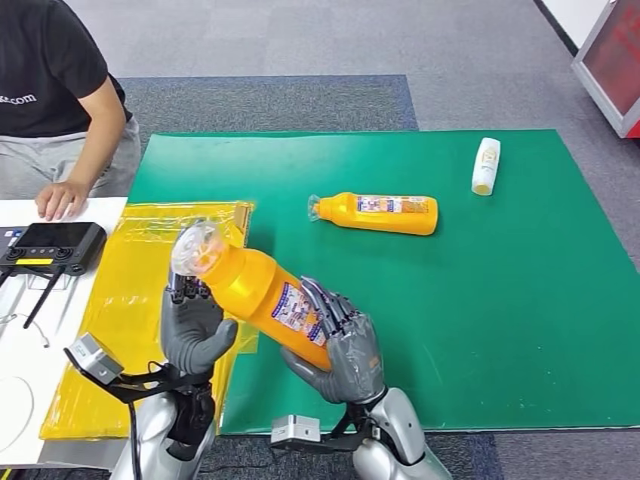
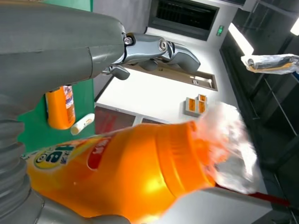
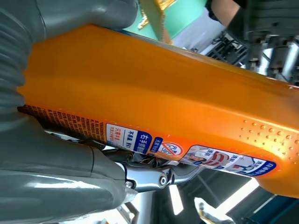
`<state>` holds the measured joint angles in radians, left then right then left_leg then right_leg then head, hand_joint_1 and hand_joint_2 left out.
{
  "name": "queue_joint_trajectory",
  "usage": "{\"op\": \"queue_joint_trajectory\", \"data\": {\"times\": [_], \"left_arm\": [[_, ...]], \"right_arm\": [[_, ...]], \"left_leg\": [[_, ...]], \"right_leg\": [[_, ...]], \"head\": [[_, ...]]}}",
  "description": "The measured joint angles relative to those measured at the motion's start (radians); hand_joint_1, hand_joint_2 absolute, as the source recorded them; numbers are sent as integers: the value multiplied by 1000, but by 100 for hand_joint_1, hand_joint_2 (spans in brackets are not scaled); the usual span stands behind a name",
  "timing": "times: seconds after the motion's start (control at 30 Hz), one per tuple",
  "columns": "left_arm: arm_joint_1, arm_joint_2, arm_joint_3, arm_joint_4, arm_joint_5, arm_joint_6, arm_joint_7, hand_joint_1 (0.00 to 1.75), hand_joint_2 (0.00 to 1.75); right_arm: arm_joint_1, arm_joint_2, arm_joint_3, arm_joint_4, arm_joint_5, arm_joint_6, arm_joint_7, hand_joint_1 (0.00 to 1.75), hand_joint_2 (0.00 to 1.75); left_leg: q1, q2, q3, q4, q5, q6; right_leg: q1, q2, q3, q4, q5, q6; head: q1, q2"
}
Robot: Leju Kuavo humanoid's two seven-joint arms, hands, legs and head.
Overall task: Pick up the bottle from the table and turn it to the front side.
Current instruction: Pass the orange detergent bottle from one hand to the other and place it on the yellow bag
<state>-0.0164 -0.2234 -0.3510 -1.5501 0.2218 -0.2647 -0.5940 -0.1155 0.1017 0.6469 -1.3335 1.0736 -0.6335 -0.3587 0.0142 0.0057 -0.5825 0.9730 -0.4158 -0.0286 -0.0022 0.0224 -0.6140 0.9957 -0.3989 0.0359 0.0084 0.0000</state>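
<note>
An orange bottle [image 1: 260, 295] with a clear plastic-wrapped cap is held off the table, tilted, cap toward the upper left. My right hand [image 1: 349, 345] grips its lower body, fingers over the printed label. My left hand [image 1: 192, 328] is open near the neck end. The left wrist view has the bottle [image 2: 123, 172] close up, with the yellow-and-red logo side showing. Across the right wrist view runs the bottle [image 3: 159, 102], its small-print label beside my fingers [image 3: 148, 175].
A second orange bottle [image 1: 377, 213] lies on its side mid green mat [image 1: 490, 300]. A small white bottle [image 1: 486, 166] lies at the far right. Yellow plastic sheet [image 1: 136, 290] covers the left. A person's hand [image 1: 60, 198] rests by a black controller [image 1: 53, 247].
</note>
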Motion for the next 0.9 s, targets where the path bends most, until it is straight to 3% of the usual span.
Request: {"op": "queue_joint_trajectory", "data": {"times": [0.6,0.9], "left_arm": [[-24,0,-1,25,22,-11,5,0,175],[-35,8,-35,28,55,-100,29,0,175]], "right_arm": [[-45,-5,55,-40,10,-2,24,175,175],[-60,-5,61,-17,30,-10,29,175,175]], "left_leg": [[0,0,0,0,0,0],[0,0,0,0,0,0]], "right_leg": [[0,0,0,0,0,0],[0,0,0,0,0,0]], "head": [[0,0],[0,0]]}}
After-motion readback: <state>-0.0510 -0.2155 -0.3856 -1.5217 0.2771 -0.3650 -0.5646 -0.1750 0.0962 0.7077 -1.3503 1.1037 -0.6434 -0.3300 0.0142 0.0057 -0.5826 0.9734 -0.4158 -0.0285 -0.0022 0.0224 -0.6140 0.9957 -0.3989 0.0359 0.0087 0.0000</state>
